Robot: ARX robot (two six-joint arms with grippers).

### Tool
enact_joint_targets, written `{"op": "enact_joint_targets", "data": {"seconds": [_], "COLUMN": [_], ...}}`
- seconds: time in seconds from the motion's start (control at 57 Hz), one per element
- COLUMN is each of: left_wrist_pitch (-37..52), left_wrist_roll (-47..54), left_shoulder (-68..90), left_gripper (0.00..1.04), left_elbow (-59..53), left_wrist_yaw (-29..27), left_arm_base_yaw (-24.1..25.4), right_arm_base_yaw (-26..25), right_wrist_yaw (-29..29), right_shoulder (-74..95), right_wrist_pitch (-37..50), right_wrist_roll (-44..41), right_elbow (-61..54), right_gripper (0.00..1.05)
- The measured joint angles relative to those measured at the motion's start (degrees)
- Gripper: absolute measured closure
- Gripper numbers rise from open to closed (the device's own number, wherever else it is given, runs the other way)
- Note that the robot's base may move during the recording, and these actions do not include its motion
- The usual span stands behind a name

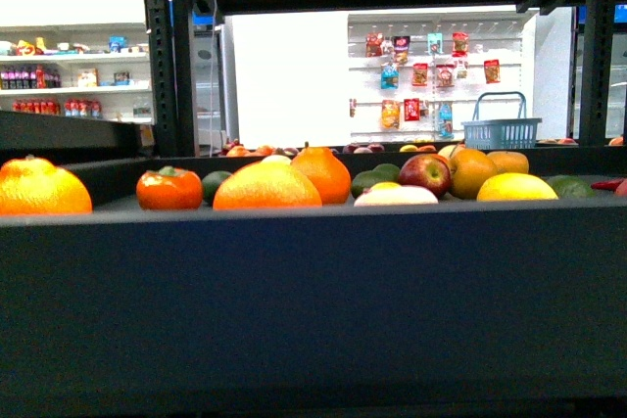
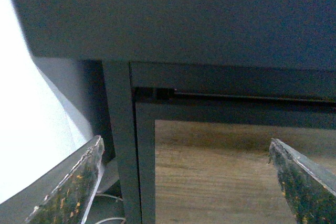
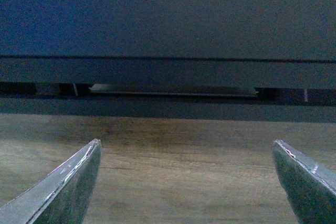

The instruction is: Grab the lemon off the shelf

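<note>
Wood-grain panel (image 3: 173, 156) fills the lower part of both wrist views: the left gripper (image 2: 184, 187) and the right gripper (image 3: 186, 182) hang low in front of it, jaws wide apart, nothing held. Up past the dark front wall of the shelf (image 1: 313, 281), the lemon (image 1: 516, 187) sits on the deck toward the right, a yellowish, pear-like fruit just behind it. The danger, I reckon: a rising arm clips that wall, or a wide claw nudges the fruit behind and sets the lemon rolling.

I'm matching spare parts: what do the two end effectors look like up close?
The left end effector has two dark, tapered fingers with pale edges. Their inner faces are scuffed and speckled with yellow-orange flecks. The right end effector has the same dark tapered fingers with pale grey edges, but cleaner. The arms themselves are out of view.
</note>
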Motion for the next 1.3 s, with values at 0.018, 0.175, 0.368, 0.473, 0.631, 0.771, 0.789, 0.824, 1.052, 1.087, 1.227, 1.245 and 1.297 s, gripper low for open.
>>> {"op": "enact_joint_targets", "data": {"seconds": [0.018,0.175,0.368,0.473,0.631,0.771,0.789,0.824,1.052,1.087,1.227,1.245,1.297], "left_wrist_pitch": [0.0,0.0,0.0,0.0,0.0,0.0,0.0,0.0,0.0,0.0,0.0,0.0,0.0], "left_wrist_roll": [0.0,0.0,0.0,0.0,0.0,0.0,0.0,0.0,0.0,0.0,0.0,0.0,0.0], "left_shoulder": [0.0,0.0,0.0,0.0,0.0,0.0,0.0,0.0,0.0,0.0,0.0,0.0,0.0], "left_gripper": [0.08,0.08,0.08,0.08,0.08,0.08,0.08,0.08,0.08,0.08,0.08,0.08,0.08], "left_elbow": [0.0,0.0,0.0,0.0,0.0,0.0,0.0,0.0,0.0,0.0,0.0,0.0,0.0], "left_wrist_yaw": [0.0,0.0,0.0,0.0,0.0,0.0,0.0,0.0,0.0,0.0,0.0,0.0,0.0], "left_arm_base_yaw": [0.0,0.0,0.0,0.0,0.0,0.0,0.0,0.0,0.0,0.0,0.0,0.0,0.0], "right_arm_base_yaw": [0.0,0.0,0.0,0.0,0.0,0.0,0.0,0.0,0.0,0.0,0.0,0.0,0.0], "right_wrist_yaw": [0.0,0.0,0.0,0.0,0.0,0.0,0.0,0.0,0.0,0.0,0.0,0.0,0.0], "right_shoulder": [0.0,0.0,0.0,0.0,0.0,0.0,0.0,0.0,0.0,0.0,0.0,0.0,0.0], "right_wrist_pitch": [0.0,0.0,0.0,0.0,0.0,0.0,0.0,0.0,0.0,0.0,0.0,0.0,0.0], "right_wrist_roll": [0.0,0.0,0.0,0.0,0.0,0.0,0.0,0.0,0.0,0.0,0.0,0.0,0.0], "right_elbow": [0.0,0.0,0.0,0.0,0.0,0.0,0.0,0.0,0.0,0.0,0.0,0.0,0.0], "right_gripper": [0.07,0.07,0.07,0.07,0.07,0.07,0.07,0.07,0.07,0.07,0.07,0.07,0.07]}}
